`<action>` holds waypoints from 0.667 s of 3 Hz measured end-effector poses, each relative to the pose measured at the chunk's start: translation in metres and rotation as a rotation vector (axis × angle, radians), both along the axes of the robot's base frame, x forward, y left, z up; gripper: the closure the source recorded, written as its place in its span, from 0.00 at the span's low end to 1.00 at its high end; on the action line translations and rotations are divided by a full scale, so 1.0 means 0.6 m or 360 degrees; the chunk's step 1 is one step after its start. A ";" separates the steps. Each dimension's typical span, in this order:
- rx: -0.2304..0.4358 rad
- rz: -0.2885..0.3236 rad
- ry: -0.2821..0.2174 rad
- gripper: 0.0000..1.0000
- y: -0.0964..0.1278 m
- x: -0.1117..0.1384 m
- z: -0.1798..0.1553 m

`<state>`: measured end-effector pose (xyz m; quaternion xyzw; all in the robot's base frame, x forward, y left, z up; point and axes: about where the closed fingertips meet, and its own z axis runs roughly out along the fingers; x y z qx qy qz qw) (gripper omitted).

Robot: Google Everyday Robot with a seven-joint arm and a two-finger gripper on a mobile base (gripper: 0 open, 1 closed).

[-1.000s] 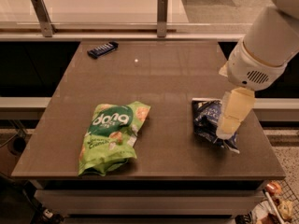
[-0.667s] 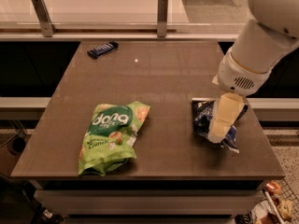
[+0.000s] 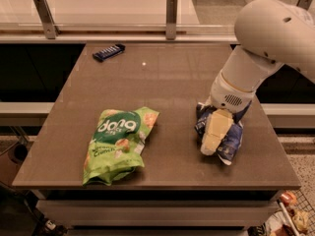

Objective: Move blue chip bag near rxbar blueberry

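The blue chip bag (image 3: pixel 233 139) is a dark navy wrinkled foil bag on the right part of the brown table (image 3: pixel 162 87). My gripper (image 3: pixel 214 133) comes down from the white arm (image 3: pixel 266 38) onto the middle of the bag and is starting to close on it. Navy foil shows on both sides of the cream fingers (image 3: pixel 212 128). The rxbar blueberry (image 3: pixel 109 52) is a small flat dark blue bar at the table's far left corner, well away from the bag and the gripper.
A larger bright green snack bag (image 3: pixel 118 144) lies at the front left of the table. A glass rail with metal posts (image 3: pixel 171 16) runs behind the far edge. The bag sits close to the table's right edge (image 3: pixel 275 132).
My gripper has come down and slightly left onto the blue chip bag. The bag's lower end has shifted left and bunched up around the gripper. The green bag and the bar have not moved.
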<state>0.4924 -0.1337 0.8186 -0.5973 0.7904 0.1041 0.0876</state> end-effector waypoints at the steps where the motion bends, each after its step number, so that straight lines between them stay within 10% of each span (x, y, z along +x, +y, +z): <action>1: -0.0003 -0.0002 0.0000 0.38 -0.001 0.000 -0.001; 2: -0.0003 -0.0001 -0.0002 0.60 0.000 -0.001 -0.001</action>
